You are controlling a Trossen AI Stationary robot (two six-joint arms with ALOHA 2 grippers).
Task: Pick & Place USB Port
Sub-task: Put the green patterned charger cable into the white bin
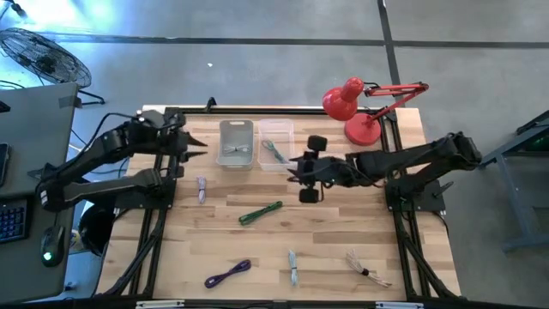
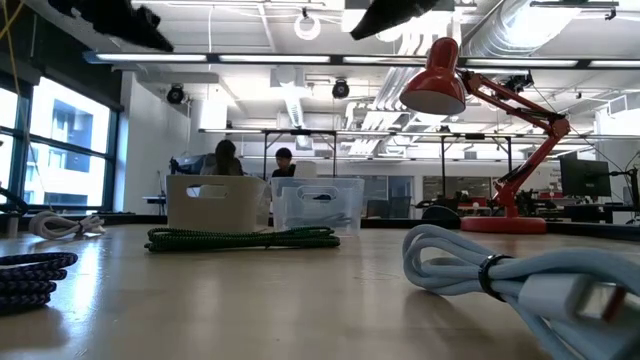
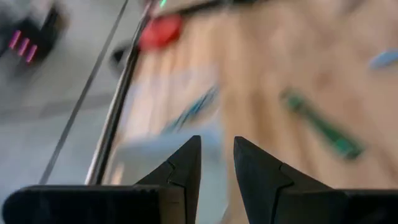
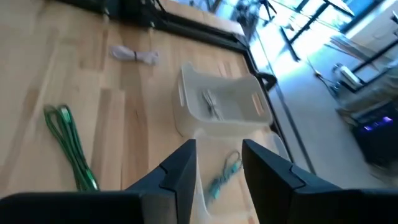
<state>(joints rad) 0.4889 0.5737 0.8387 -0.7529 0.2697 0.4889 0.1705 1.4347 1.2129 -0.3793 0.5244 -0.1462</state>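
Several coiled cables lie flat on the wooden table: a green one (image 1: 260, 212) mid-table, a purple one (image 1: 227, 274), a light blue one (image 1: 293, 268) and a beige one (image 1: 364, 268) near the front, and a pale one (image 1: 201, 189) on the left. A white bin (image 1: 236, 142) holds a grey cable (image 4: 210, 102). The clear bin (image 1: 276, 146) beside it holds a teal cable (image 4: 222, 174). My left gripper (image 1: 196, 146) hangs open left of the white bin, with nothing between its fingers (image 3: 217, 146). My right gripper (image 1: 296, 169) hangs open and empty (image 4: 219, 149), just right of the clear bin.
A red desk lamp (image 1: 352, 107) stands at the far right corner. Black frame rails run along the table's left, right and far sides. Bare wood lies between the bins and the green cable. People sit far off in the room behind.
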